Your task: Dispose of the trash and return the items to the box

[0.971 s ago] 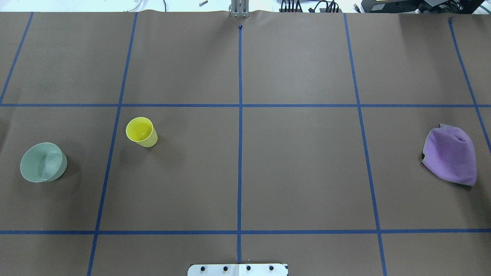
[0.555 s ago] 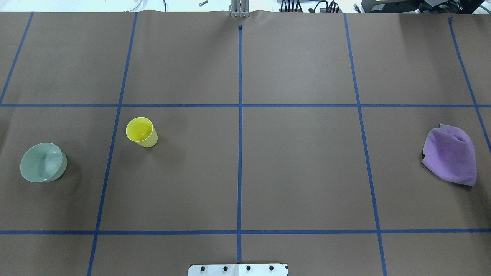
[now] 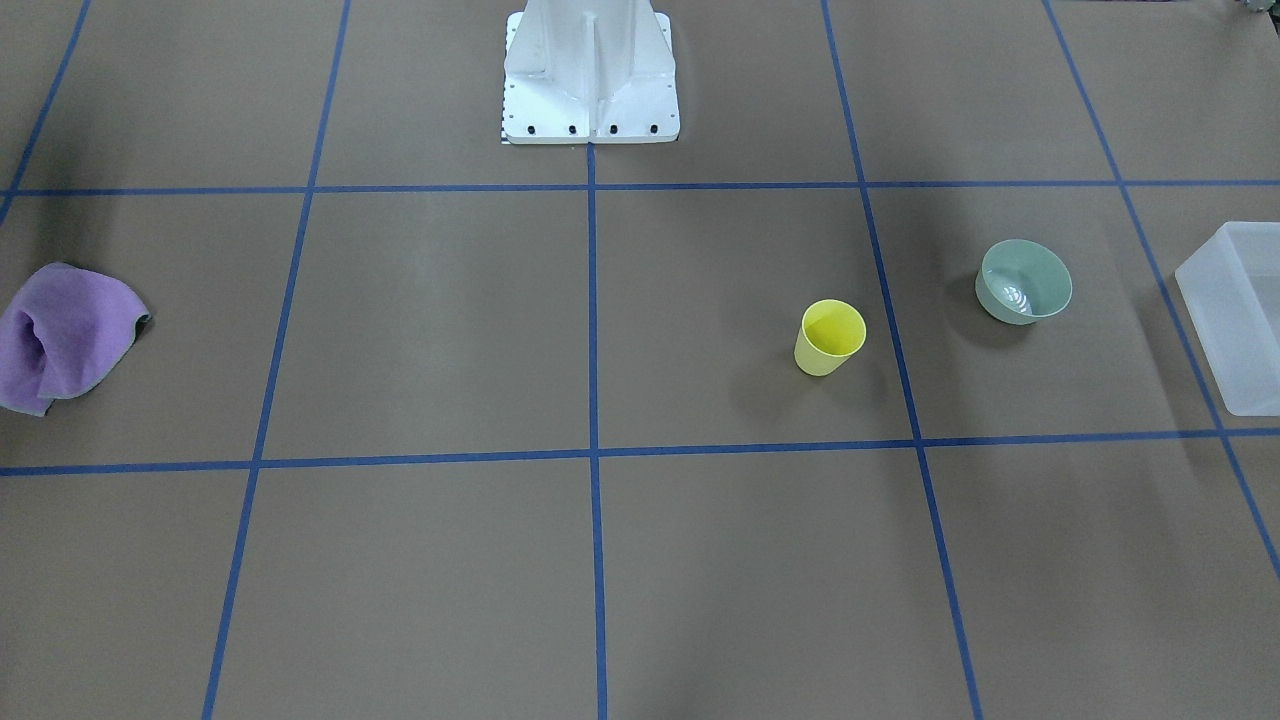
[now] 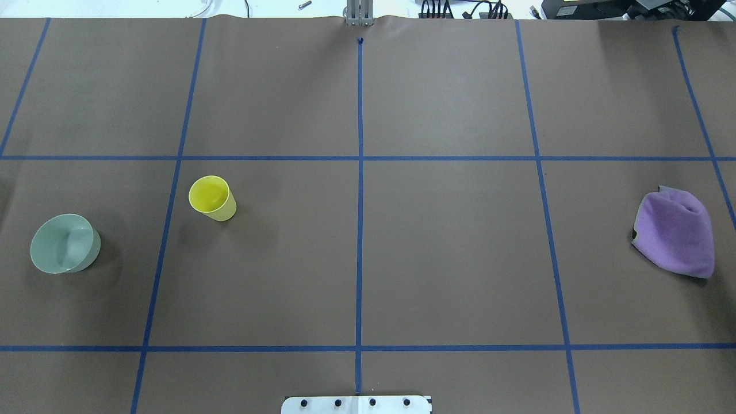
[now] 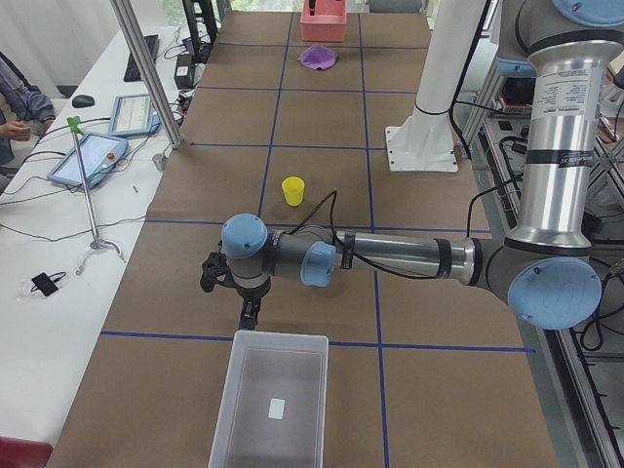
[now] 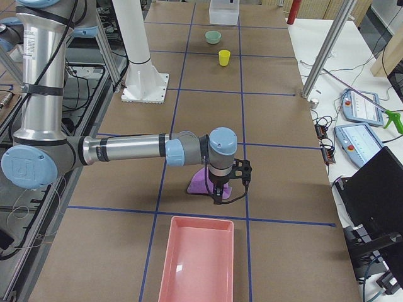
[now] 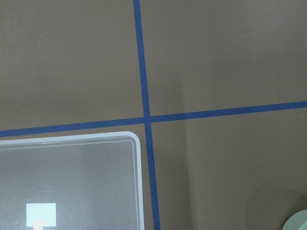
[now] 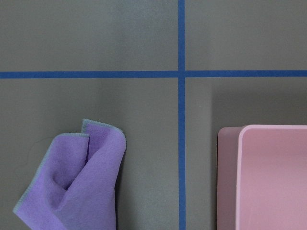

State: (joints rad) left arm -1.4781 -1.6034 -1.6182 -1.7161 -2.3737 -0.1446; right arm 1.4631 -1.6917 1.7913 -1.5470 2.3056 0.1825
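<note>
Left jaws and right jaws hover, whether clenched or released unclear; near the box (image 3: 1235, 320), the light, glossy bowl (image 3: 1024, 282) likely wants a rim pinch.

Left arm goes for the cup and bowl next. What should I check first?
1. Yellow tumbler upright, standing free: ok.
2. Pale-green bowl upright, apart from the tumbler: ok.
3. Box open on top, with room inside: ok.
4. Left gripper open: cannot tell; only the side view shows it, beside the box.
5. Right gripper out of the way: ok, far end by the purple cloth.
</note>
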